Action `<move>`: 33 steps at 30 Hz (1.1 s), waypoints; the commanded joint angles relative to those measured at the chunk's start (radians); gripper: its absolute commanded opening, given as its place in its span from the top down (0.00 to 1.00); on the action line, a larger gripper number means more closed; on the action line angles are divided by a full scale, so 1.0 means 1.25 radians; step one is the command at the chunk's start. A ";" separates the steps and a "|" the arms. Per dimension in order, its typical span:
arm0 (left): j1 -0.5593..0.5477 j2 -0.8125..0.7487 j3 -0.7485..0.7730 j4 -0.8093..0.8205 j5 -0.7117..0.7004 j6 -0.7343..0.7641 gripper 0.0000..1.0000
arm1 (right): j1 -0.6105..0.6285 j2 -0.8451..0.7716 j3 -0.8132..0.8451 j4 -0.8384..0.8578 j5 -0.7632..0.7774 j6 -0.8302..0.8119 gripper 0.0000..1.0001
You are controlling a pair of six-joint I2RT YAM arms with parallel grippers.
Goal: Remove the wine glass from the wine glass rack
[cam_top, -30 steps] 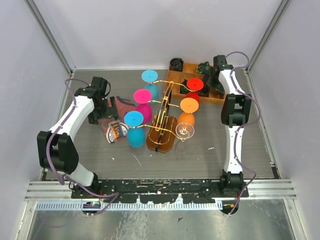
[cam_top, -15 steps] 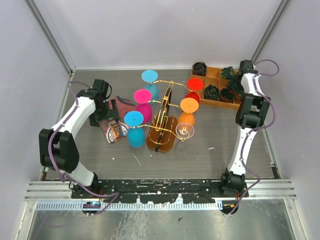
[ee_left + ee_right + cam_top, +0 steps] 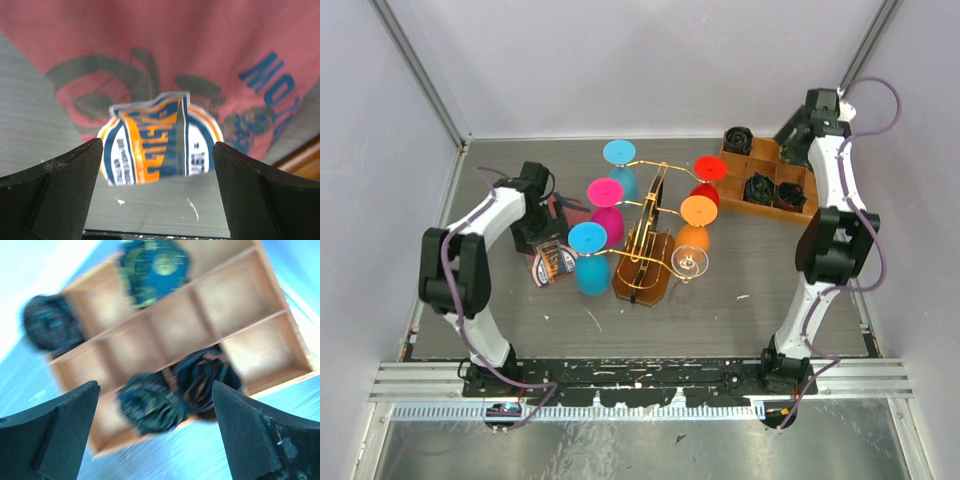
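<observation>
Top external: my rack point(image 3: 648, 245) stands mid-table, a clear wine glass point(image 3: 690, 263) hanging at its near right. Left gripper point(image 3: 157, 170) gapes above a blue-orange badge point(image 3: 150, 145), lettering unreadable, on a red cloth point(image 3: 210, 45); right gripper point(image 3: 155, 410) gapes above the far-right-corner tray point(image 3: 235, 295).

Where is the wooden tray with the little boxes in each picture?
Top external: the wooden tray is at the back right of the table.
Left wrist: not in it.
Right wrist: it fills the middle, tilted.
Shared landmark: the black roll at the tray's corner, upper left of the tray from above, far left at the wrist.
</observation>
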 commanded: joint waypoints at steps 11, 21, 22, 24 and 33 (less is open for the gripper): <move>0.137 0.310 0.142 -0.077 -0.065 -0.116 0.01 | 0.105 -0.385 -0.116 0.053 -0.125 -0.081 0.00; 0.358 0.039 0.045 -0.081 -0.121 -0.153 0.01 | 0.105 -0.443 -0.174 0.079 -0.130 -0.095 0.00; 0.336 0.009 0.046 -0.076 -0.124 -0.158 0.00 | 0.105 -0.445 -0.177 0.080 -0.135 -0.090 0.00; 0.284 -0.024 0.058 -0.077 -0.144 -0.165 0.00 | 0.105 -0.453 -0.183 0.080 -0.143 -0.083 0.00; 0.254 -0.014 -0.034 -0.125 -0.106 -0.196 0.02 | 0.105 -0.497 -0.215 0.072 -0.151 -0.104 0.00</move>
